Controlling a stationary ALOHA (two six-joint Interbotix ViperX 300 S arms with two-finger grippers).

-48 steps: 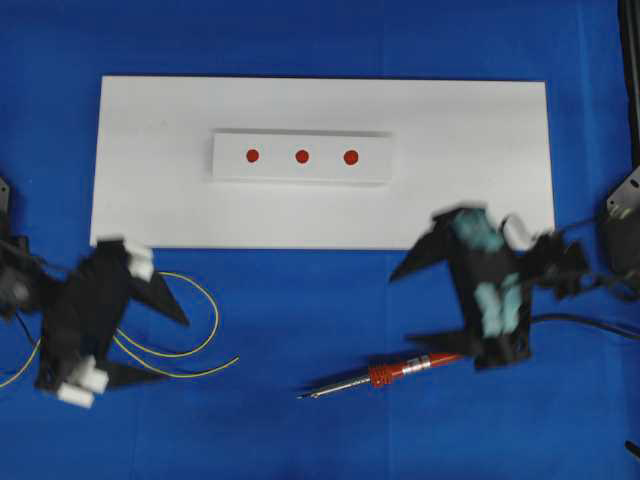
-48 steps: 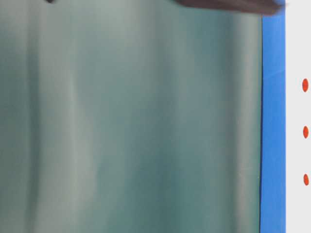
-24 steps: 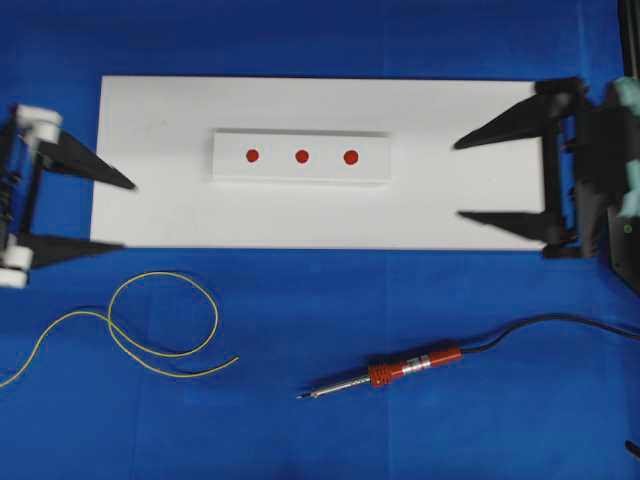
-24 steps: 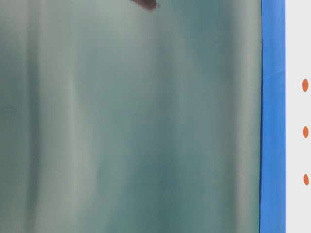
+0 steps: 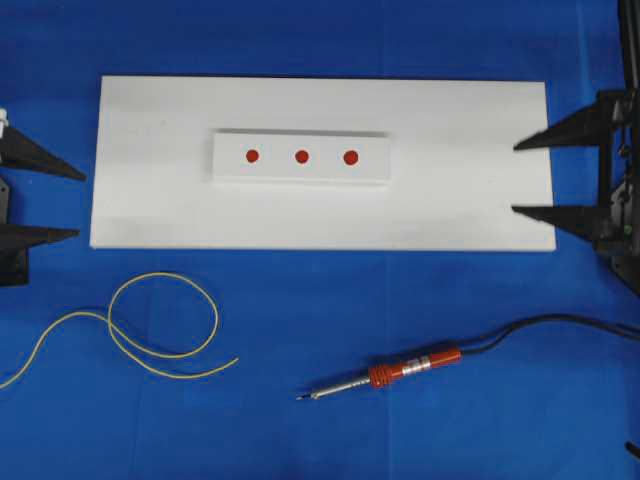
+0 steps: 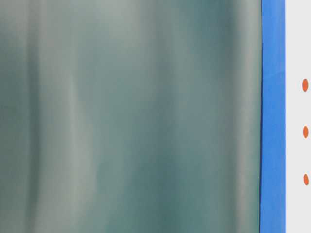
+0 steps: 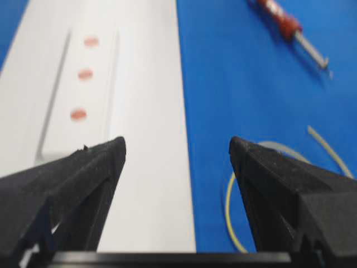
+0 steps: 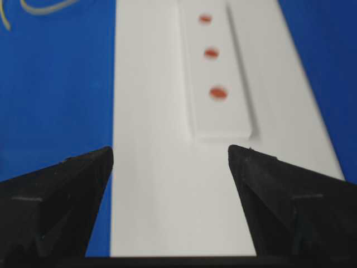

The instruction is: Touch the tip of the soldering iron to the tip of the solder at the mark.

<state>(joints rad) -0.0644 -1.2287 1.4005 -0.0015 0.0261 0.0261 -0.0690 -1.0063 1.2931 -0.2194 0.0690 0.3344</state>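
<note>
The soldering iron [image 5: 415, 365] lies loose on the blue cloth at the front right, its tip [image 5: 300, 398] pointing left; it also shows at the top of the left wrist view [image 7: 281, 19]. The solder [image 5: 165, 322] lies in loose yellow loops at the front left, nothing holding it. Three red marks [image 5: 301, 156] sit on a raised white block. My left gripper [image 5: 80, 205] stands open at the board's left end. Open too is my right gripper [image 5: 514, 179], at the right end. Both are empty.
The white board [image 5: 150, 200] under the block spans the middle of the cloth. The iron's black cord [image 5: 560, 322] runs off to the right. A blurred grey-green surface [image 6: 131, 116] fills most of the table-level view, with the marks [image 6: 305, 132] at its right edge.
Both arms have left the front of the table, where they hung over the solder and the iron, and drawn back to the board's two ends. Solder and iron have not moved.
</note>
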